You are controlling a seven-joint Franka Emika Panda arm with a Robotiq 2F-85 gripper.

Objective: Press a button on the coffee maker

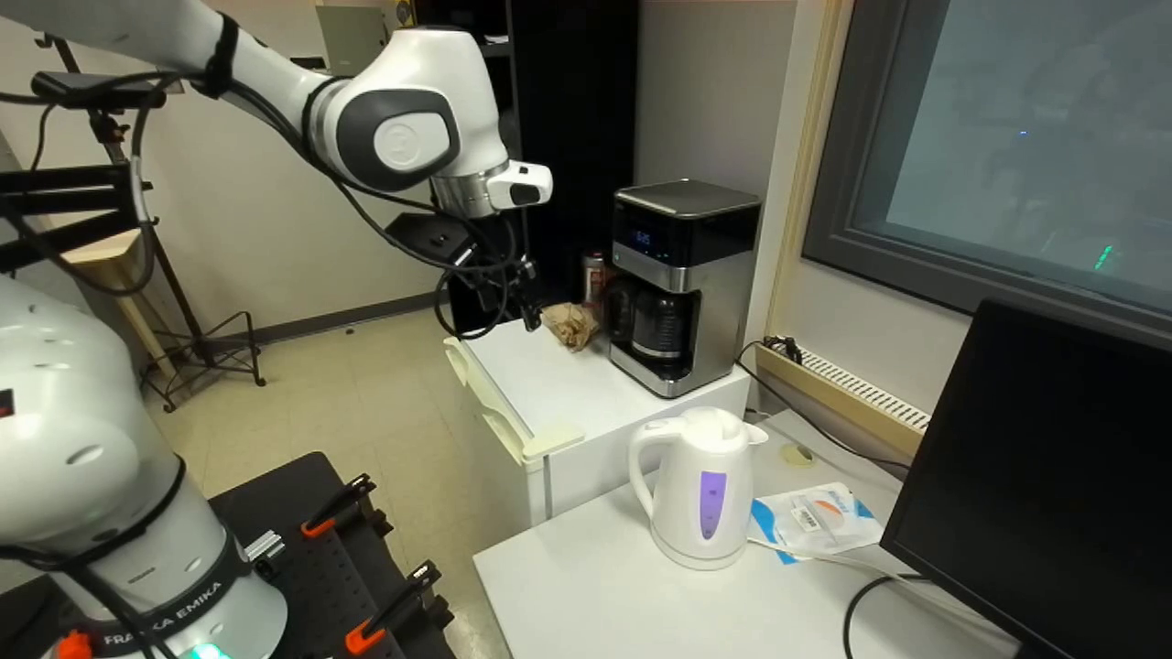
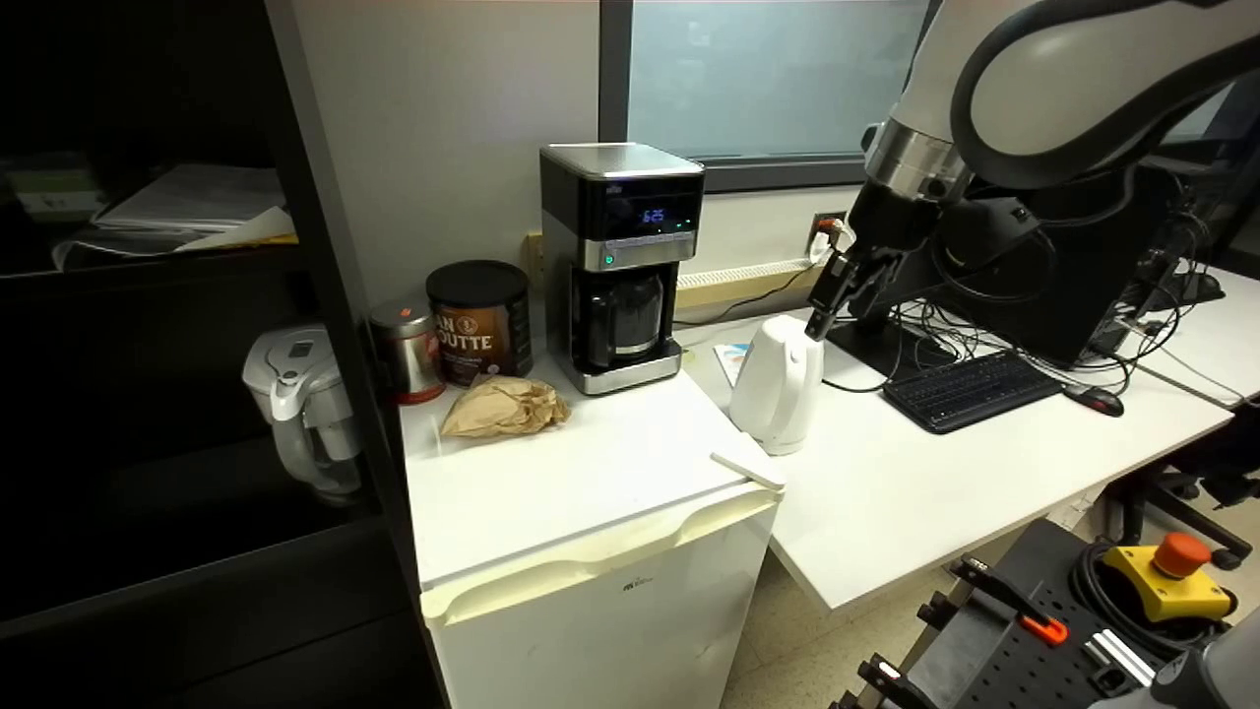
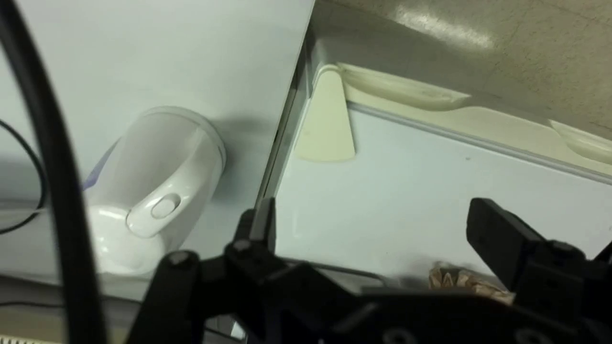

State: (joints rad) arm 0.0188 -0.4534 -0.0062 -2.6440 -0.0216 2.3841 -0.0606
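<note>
The coffee maker (image 1: 723, 302) is a boxy black and silver machine with a glass carafe (image 2: 638, 315). It stands upright on a white mini fridge (image 2: 591, 483). In an exterior view the coffee maker (image 2: 571, 226) shows a lit display (image 2: 654, 216), a button strip (image 2: 645, 241) and a green light (image 2: 608, 259). Only part of its grey top (image 3: 346, 279) shows in the wrist view, behind the gripper's body. My gripper (image 3: 372, 210) is open and empty, with its fingers wide apart. It hangs in the air, apart from the coffee maker, in both exterior views (image 1: 529, 316) (image 2: 819, 317).
A white kettle (image 1: 700, 503) stands on the desk (image 1: 568, 595) beside the fridge. A crumpled paper bag (image 2: 504, 406), a coffee can (image 2: 482, 325) and a metal canister (image 2: 409, 350) stand beside the coffee maker. A monitor (image 1: 1044, 485) and keyboard (image 2: 970, 389) are on the desk.
</note>
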